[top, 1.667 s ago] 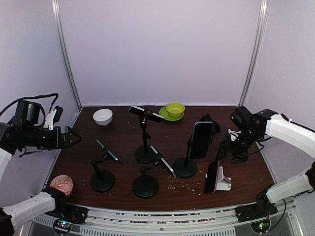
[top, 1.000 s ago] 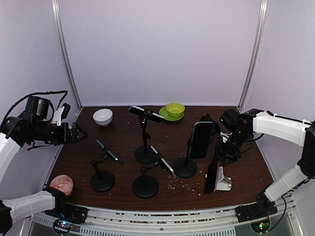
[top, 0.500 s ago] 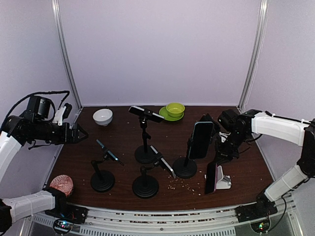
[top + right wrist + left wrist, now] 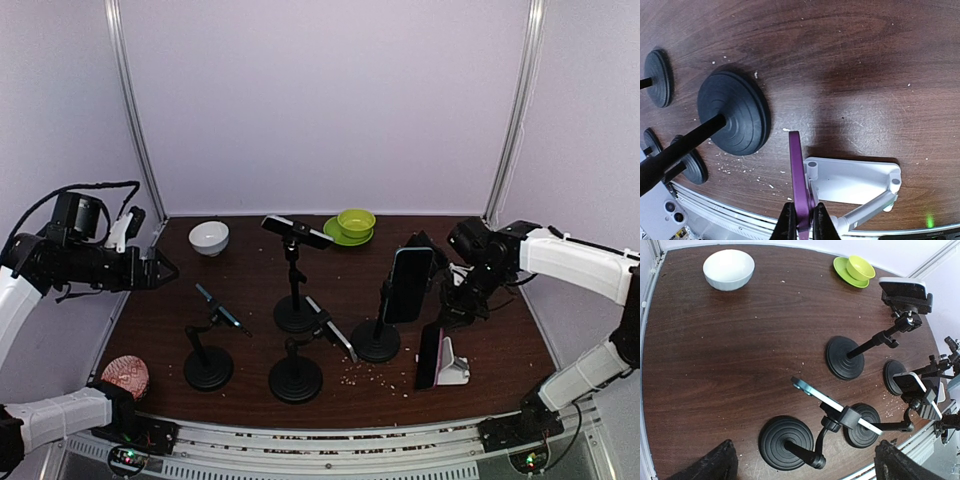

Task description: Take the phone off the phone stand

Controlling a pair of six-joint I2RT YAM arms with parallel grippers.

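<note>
Count on the table: four black pole holders [image 4: 296, 382] with round bases, each carrying a clamped handset [image 4: 410, 283]. One white bowl [image 4: 209, 237] at back left. One green bowl [image 4: 356, 220] sitting on one green saucer [image 4: 335, 235] at back centre. One pink patterned round object [image 4: 125, 375] at the front left corner. One white phone stand [image 4: 457, 368] at front right, and one phone [image 4: 796, 170] in it.

The phone stands on edge with its magenta rim up, and its back rests against the stand's back plate.

The right gripper [image 4: 802, 220] is clenched on the phone's upper edge. I see both fingers [image 4: 786, 222] pressed flat against its two faces.

The left gripper [image 4: 804, 452] is spread wide, holding nothing and touching nothing. It hangs above the left side of the table.
</note>
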